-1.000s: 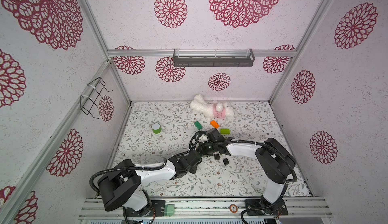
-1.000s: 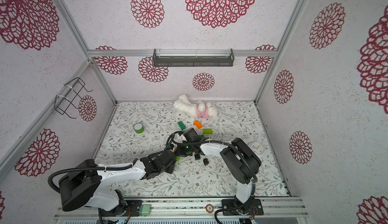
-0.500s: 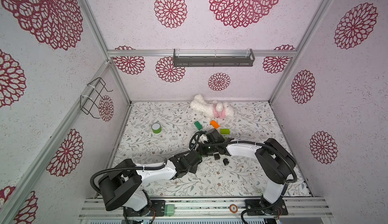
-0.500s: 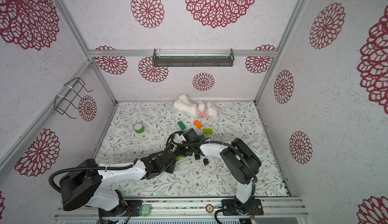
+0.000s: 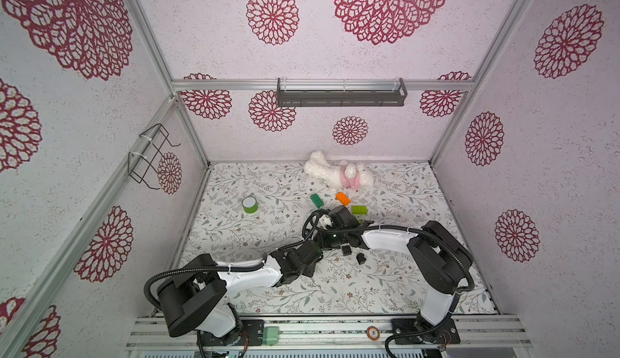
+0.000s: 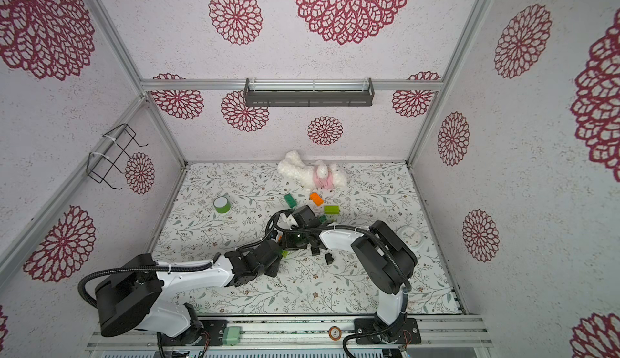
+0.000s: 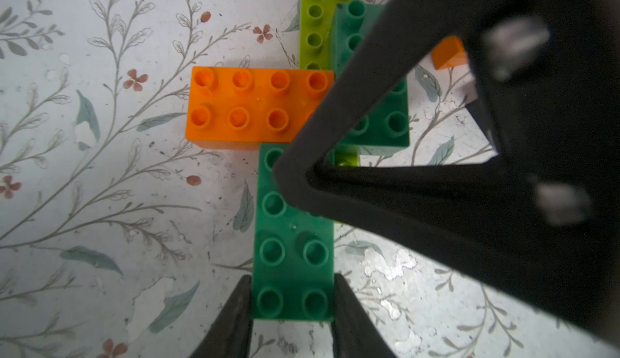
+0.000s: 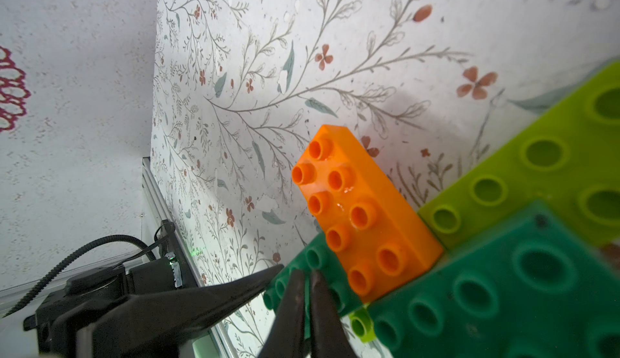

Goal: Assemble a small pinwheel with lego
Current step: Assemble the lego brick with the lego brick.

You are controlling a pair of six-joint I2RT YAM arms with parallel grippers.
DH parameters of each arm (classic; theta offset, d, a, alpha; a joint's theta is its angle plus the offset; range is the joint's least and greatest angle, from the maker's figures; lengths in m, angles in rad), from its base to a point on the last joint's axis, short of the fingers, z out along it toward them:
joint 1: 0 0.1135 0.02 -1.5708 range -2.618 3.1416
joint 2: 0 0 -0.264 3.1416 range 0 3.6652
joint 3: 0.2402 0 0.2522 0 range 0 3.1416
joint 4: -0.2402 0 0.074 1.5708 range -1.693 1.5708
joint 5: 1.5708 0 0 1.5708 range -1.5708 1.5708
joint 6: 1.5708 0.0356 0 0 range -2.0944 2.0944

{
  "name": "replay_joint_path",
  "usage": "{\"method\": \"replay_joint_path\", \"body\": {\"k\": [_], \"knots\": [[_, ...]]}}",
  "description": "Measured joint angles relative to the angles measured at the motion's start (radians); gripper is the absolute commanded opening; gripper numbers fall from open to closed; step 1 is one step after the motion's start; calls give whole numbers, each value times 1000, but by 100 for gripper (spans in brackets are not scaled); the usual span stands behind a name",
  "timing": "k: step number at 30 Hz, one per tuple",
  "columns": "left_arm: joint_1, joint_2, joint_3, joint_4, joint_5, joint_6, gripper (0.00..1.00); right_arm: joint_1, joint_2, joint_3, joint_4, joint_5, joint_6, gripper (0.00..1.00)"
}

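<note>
The lego pinwheel lies flat on the floral mat: an orange brick [image 7: 255, 104], a lime green brick [image 7: 315, 24] and two dark green bricks [image 7: 292, 239] [image 7: 385, 125] joined crosswise. My left gripper [image 7: 292, 292] has a finger against each side of the nearer dark green brick's end. My right gripper [image 8: 307, 281] is shut with nothing between its fingers, and its tip [image 7: 285, 175] rests on top of that same brick. In both top views the two grippers cover most of the pinwheel.
Loose bricks lie behind the arms: dark green [image 5: 316, 200], orange [image 5: 343, 198], lime green [image 5: 359, 209]. Two black square bricks [image 5: 345, 249] [image 5: 360, 258] sit beside the right arm. A green tape roll [image 5: 250, 204] stands at the left, a plush toy [image 5: 339, 175] at the back.
</note>
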State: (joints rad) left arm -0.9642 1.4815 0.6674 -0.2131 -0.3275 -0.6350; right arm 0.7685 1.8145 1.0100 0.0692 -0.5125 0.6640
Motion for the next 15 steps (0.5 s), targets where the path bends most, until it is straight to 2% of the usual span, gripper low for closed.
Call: {"method": "replay_joint_path", "body": {"k": [7, 10, 15], "knots": [[-2, -15, 9, -2, -5, 0, 66, 0, 0, 20, -33, -13, -1, 16], [-2, -31, 8, -2, -14, -2, 80, 0, 0, 39, -50, -18, -6, 26], [-3, -125, -26, 3, -37, -6, 99, 0, -5, 79, -76, -24, -28, 36]]}}
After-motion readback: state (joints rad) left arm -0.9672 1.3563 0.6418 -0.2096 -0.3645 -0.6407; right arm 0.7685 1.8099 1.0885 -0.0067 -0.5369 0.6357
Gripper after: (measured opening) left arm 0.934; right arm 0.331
